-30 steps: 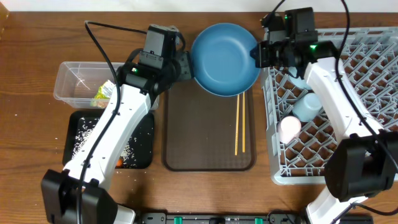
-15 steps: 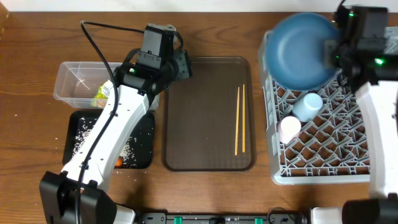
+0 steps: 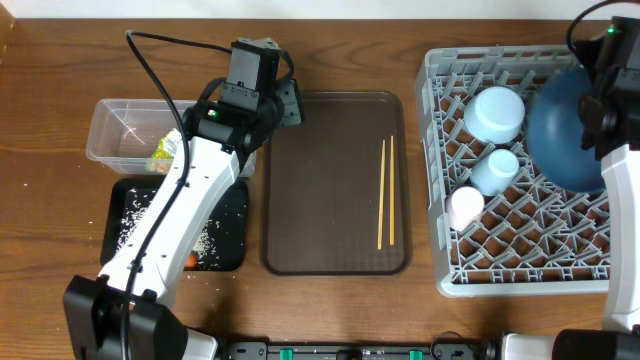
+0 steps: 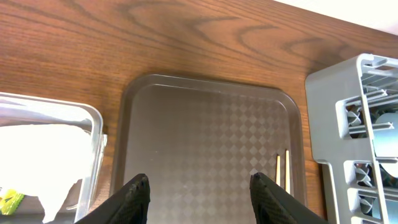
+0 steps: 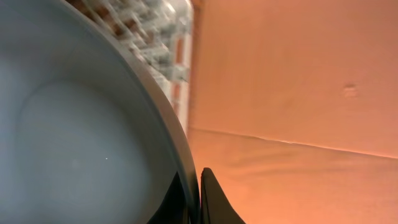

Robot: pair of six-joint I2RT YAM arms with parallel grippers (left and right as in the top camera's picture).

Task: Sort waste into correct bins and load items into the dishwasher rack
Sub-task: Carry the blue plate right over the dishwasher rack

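Plate (image 3: 562, 128), dark blue, stands tilted on edge over the 3 o'clock side of the rack (image 3: 433, 215), its face turned toward 9 o'clock. The right gripper (image 3: 598, 108) is at the plate's 3 o'clock edge. In the right wrist view the plate (image 5: 74, 143) fills the left of the picture, and the right gripper (image 5: 194, 198) has its jaws nearly together with the rim pinched between them. Whether the plate's lower edge touches the lattice cannot be told.

Inside the rack, a light-blue bowl (image 3: 497, 112) sits toward 11 o'clock, mouth down. A blue cup (image 3: 493, 171) lies just beside it toward 6 o'clock, and a pinkish cup (image 3: 465, 207) sits near the rack's 9 o'clock wall.

The left gripper (image 4: 202, 198) hangs over the 11 o'clock corner of the brown tray (image 3: 320, 240), jaws wide apart and holding nothing. The chopsticks (image 3: 386, 195) lie side by side on that tray's 3 o'clock half, running from 12 to 6.

At the table's (image 3: 350, 55) 9 o'clock side, the clear tub (image 3: 108, 120) holds a yellow-green wrapper (image 3: 165, 152). The black tray (image 3: 236, 235), just beside the tub toward 6 o'clock, carries scattered rice (image 3: 133, 215) and an orange round piece.
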